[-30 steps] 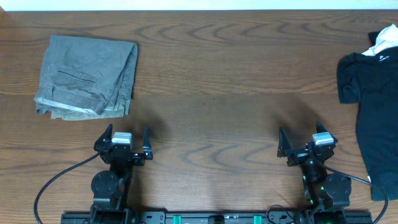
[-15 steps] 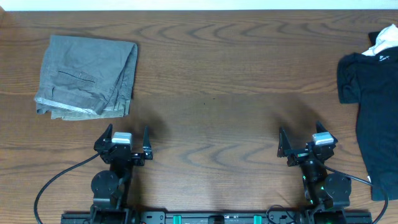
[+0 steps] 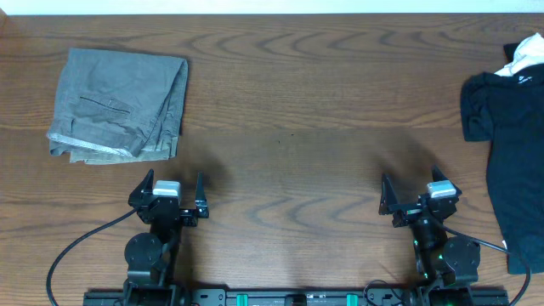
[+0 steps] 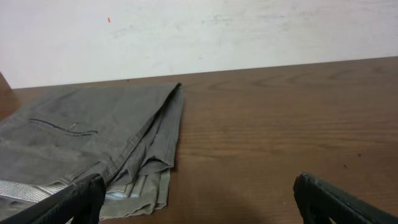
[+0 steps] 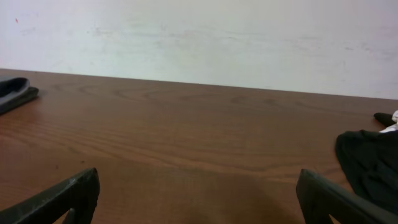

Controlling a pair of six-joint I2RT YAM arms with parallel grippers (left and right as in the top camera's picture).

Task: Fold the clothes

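Observation:
Folded grey trousers lie at the far left of the table; they also show in the left wrist view. A black T-shirt with a small white logo lies spread at the right edge, and shows in the right wrist view. A white garment pokes out behind it. My left gripper is open and empty near the front edge, short of the trousers. My right gripper is open and empty, left of the T-shirt.
The wooden table runs to a white wall at the back. Black cables trail from both grippers at the front edge.

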